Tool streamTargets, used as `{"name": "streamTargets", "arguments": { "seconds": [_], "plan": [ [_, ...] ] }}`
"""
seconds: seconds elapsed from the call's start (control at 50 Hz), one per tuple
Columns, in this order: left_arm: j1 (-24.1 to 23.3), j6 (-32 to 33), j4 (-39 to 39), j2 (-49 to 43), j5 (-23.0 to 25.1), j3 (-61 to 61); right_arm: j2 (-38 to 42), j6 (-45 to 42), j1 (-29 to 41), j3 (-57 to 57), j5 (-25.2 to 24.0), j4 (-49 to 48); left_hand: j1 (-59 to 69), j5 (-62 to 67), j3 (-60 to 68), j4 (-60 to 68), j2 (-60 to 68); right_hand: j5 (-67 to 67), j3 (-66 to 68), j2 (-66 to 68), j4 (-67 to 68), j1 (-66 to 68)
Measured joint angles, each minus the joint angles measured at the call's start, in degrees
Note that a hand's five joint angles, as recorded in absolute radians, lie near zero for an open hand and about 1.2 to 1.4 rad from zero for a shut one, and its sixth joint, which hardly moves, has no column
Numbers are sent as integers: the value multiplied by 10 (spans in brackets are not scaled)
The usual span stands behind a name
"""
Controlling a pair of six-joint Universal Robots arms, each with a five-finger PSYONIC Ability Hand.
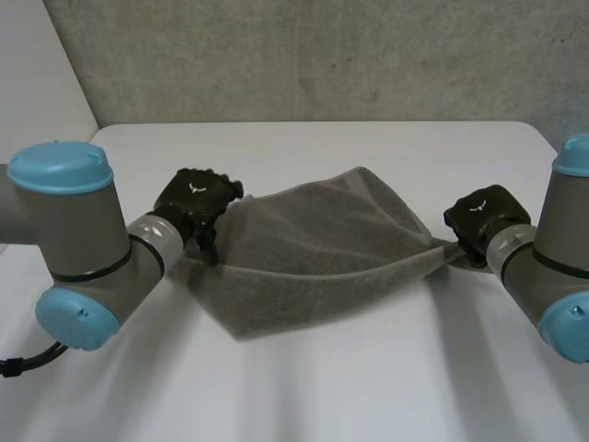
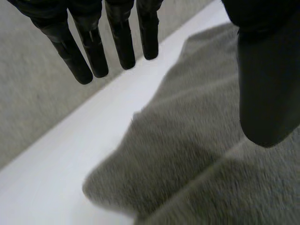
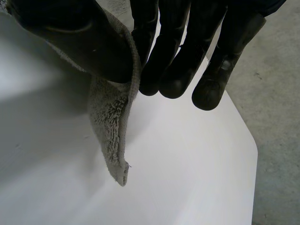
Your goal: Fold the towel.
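Right hand (image 3: pixel 176 47) pinches one corner of the towel (image 1: pixel 313 249), left hand (image 2: pixel 91 51) hangs open over the opposite end; I judge it soft, limp, light, best gripped at corners.

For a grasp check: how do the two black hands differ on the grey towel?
Left black hand: fingers straight, apart from thumb; right black hand: fingers closed against thumb. Left hand holds nothing above the grey fluffy towel; right hand pinches its corner. Both sit at towel ends.
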Motion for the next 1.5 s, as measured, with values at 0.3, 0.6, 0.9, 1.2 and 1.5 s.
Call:
{"name": "streamTargets", "arguments": {
  "seconds": [0.3,0.6,0.9,1.2,1.5],
  "plan": [
    [51,2,-115,-41,-4,22,18,-1,-5,1,-2,-2,158,156,161,160,160,0,0,0,0,0],
    [92,13,-106,-65,-2,15,18,-2,-3,6,-3,-4,158,156,161,160,161,0,0,0,0,0],
    [85,11,-107,-60,4,-3,22,-2,-3,9,-3,-8,425,418,426,422,426,0,0,0,0,0],
    [85,11,-106,-15,3,-3,-25,-1,-5,-15,-2,-9,578,595,631,617,602,0,0,0,0,0],
    [88,-26,-113,232,0,97,-141,-1,-7,-266,-51,206,578,595,631,617,609,0,0,0,0,0]
  ]
}}
